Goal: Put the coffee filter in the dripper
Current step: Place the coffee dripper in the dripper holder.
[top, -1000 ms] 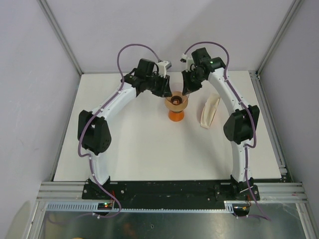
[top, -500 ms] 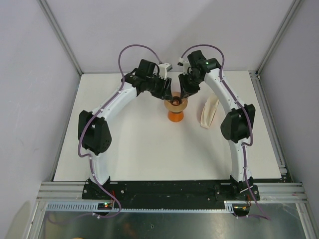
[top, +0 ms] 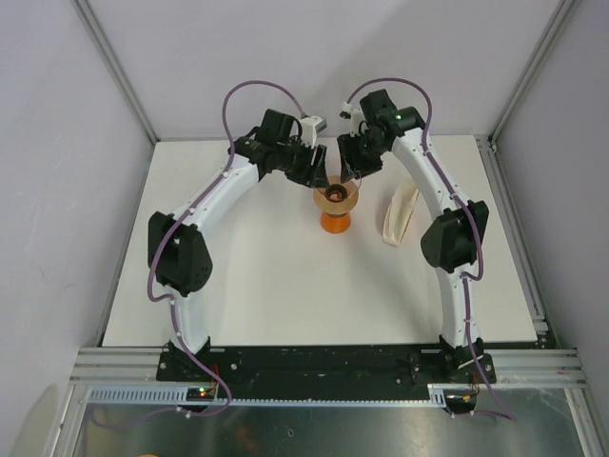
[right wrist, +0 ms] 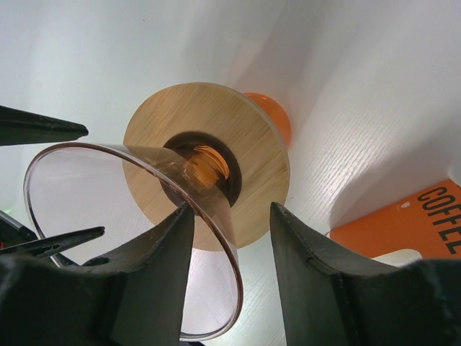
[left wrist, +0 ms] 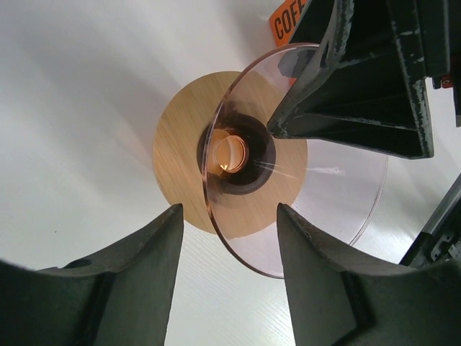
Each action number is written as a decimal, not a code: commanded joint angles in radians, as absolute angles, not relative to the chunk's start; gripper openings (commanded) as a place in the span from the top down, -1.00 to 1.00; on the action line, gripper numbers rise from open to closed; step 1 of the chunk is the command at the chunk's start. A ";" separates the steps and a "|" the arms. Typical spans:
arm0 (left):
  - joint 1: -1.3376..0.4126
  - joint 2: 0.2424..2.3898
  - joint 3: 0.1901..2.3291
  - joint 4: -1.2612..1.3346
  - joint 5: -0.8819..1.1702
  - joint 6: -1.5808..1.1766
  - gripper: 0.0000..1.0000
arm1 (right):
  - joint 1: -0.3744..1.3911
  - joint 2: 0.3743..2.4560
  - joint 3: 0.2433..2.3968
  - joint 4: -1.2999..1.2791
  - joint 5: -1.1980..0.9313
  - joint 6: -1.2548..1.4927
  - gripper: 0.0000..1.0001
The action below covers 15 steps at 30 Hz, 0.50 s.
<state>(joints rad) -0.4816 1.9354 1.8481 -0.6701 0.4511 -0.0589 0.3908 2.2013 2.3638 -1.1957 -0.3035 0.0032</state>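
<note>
Two pairs of fingers hang over one spot of the white counter [top: 238, 276], not far from the middle of its far edge. At that spot the small clear pinkish cone-shaped dripper [top: 336, 193] stands upright. Its narrow end is set in the middle of a flat round wooden ring [left wrist: 176, 155], and the ring lies on top of an orange beaker [top: 335, 224].

The left fingers [top: 321, 178] hang just beside the rim of the dripper, on the side of the left edge. In the left wrist view we see them spread wide, with the thin wall of the dripper between them. The right fingers [top: 350, 175] hang at the rim on the opposite side. They are spread as well in the right wrist view, and the thin wall of the dripper passes across the gap between them. Whether one of them touches the wall we cannot tell. No thin white paper coffee filter lies inside the cone.

A thick cream bundle of paper filters [top: 399, 215] with an orange label [right wrist: 410, 223] lies on the counter between the dripper and the right edge, near the dripper but apart from it.
</note>
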 commanded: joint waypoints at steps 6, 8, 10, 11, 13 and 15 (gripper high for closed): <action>-0.468 1.907 1.930 -0.689 0.440 -0.031 -0.24 | 0.414 2.125 2.407 -1.161 -0.260 -0.071 -0.12; -0.467 1.904 1.933 -0.693 0.440 -0.027 -0.26 | 0.416 2.106 2.400 -1.151 -0.246 -0.107 -0.14; -0.466 1.901 1.934 -0.694 0.438 -0.022 -0.27 | 0.421 2.078 2.379 -1.120 -0.240 -0.150 -0.14; -0.465 1.901 1.935 -0.695 0.438 -0.021 -0.27 | 0.423 2.062 2.358 -1.102 -0.240 -0.178 -0.13; -0.465 1.904 1.939 -0.697 0.437 -0.020 -0.26 | 0.426 2.034 2.317 -1.056 -0.249 -0.228 -0.11; -0.465 1.909 1.946 -0.695 0.435 -0.019 -0.22 | 0.431 2.017 2.289 -1.020 -0.257 -0.271 -0.06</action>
<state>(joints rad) -0.4706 1.9354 1.8912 -0.6907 0.4450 -0.0433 0.4191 2.1231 2.3238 -1.1233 -0.2584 -0.1467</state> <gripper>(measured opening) 0.630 0.553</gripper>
